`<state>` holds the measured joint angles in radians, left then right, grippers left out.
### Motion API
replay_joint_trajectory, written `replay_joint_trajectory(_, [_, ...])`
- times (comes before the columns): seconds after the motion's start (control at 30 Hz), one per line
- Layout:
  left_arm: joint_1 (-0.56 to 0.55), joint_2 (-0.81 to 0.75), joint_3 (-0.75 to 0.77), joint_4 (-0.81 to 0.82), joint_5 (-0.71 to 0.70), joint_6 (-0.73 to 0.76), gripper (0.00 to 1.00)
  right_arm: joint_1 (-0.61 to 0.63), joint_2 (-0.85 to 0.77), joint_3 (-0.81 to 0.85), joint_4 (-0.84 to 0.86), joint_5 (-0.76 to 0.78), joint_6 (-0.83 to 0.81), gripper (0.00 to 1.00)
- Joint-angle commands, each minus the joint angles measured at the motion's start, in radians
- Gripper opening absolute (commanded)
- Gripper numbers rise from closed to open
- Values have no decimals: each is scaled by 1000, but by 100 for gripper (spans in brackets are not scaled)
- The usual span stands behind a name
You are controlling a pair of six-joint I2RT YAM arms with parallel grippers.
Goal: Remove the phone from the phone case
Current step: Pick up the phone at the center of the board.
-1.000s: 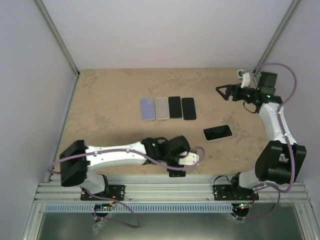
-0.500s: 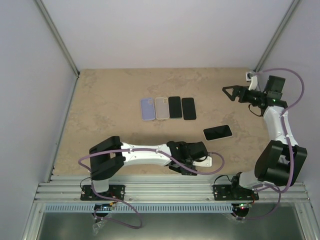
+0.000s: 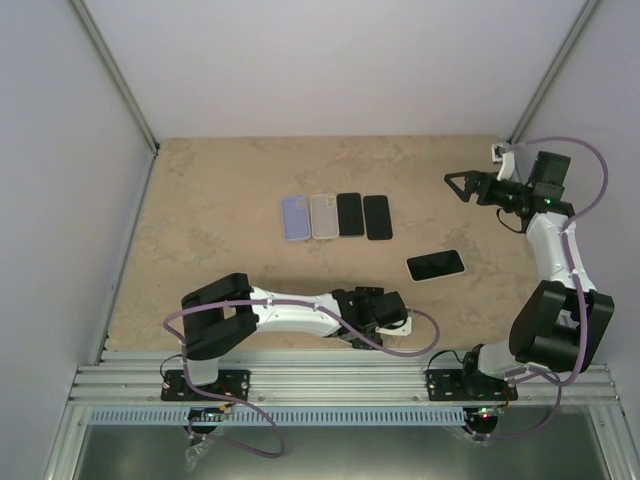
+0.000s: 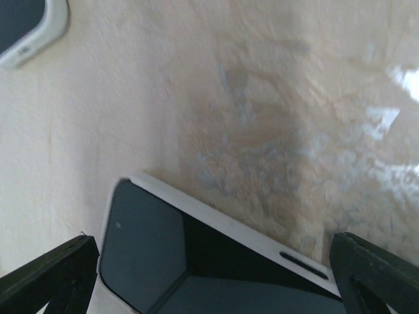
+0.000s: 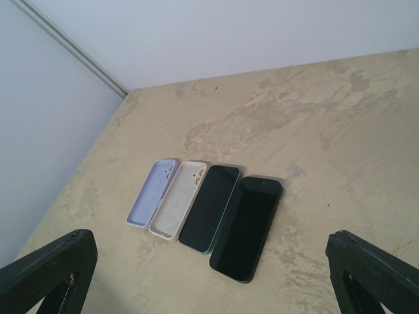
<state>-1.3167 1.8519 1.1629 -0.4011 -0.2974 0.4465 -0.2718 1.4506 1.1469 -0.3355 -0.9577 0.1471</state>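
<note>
Left claw (image 4: 211, 252) wide open over cased phone (image 4: 163, 258); right claw (image 5: 209, 242) wide open, empty.

The mottled beige tabletop (image 3: 220, 200) bears a lavender case (image 3: 295, 217), a cream case (image 3: 323, 216), a teal-edged black phone (image 5: 209, 206), an all-black phone (image 5: 247, 226) and a white-cased black-screened phone (image 3: 436, 265).

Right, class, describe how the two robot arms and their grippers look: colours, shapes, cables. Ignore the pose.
The left arm and the right arm both have white links between chunky black joints. A lilac cable loops loosely along each. The left gripper and right gripper are black, with tapered, wedge-shaped fingers. A small green light glows near the right wrist.
</note>
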Motion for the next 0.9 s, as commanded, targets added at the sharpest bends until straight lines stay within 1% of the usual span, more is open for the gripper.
replay_joint_trajectory(0.0, [-1,-32,-69,33,-61,14,99,-4,-4,-7,15,-24,7,98])
replay_joint_trajectory(0.17, [11,-68,-118,33,-73,-10,99,-4,-1,-9,21,-26,9,98])
replay_joint_trajectory(0.4, [83,-136,-154,11,-57,-38,100,-5,-3,-13,22,-20,8,98])
replay_joint_trajectory(0.47, [108,-153,-153,-5,-13,-57,99,-4,1,-13,23,-22,10,98])
replay_joint_trajectory(0.6, [166,-167,-129,-61,131,-118,99,-4,-2,-15,24,-19,10,98])
replay_joint_trajectory(0.73, [236,-146,-82,-124,243,-184,100,-4,-12,-26,31,-16,12,98])
replay_joint_trajectory(0.87, [281,-118,-21,-193,350,-232,99,-4,-13,-30,36,-20,14,98])
